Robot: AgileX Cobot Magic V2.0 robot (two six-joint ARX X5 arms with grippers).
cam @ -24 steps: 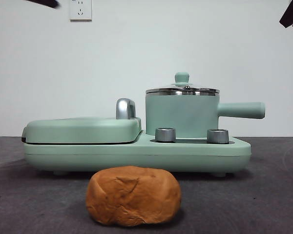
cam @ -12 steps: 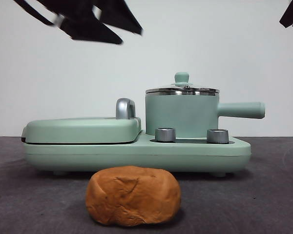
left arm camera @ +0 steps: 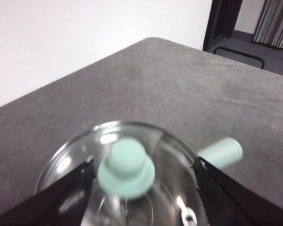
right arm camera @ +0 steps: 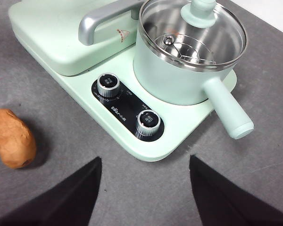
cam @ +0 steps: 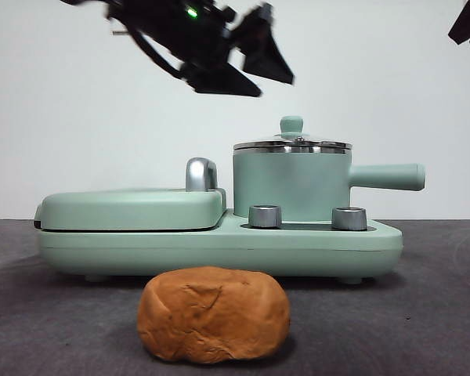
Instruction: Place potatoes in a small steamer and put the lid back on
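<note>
Lid: the round clear glass lid (left arm camera: 125, 181) sits on the small mint green pot (cam: 292, 186).
Left claw (cam: 251, 74): wide open, holding nothing, above the knob (left arm camera: 126, 167).
Do: come straight down, pinch the knob (not the glass).
Potato: the lumpy orange-brown potato (cam: 213, 314) lies on the table, in front.

The left gripper (cam: 247, 66) hangs in the air high in the front view, reaching in from the upper left on a dark arm, with a small green light glowing on its wrist. Its two black jaws are spread wide apart and hold nothing; in the left wrist view they stand on either side of the frame with clear space between them. The right gripper (right arm camera: 144, 188) waits off to the side, showing only as a black tip at the top right corner of the front view. Its jaws are also spread wide and empty.
</note>
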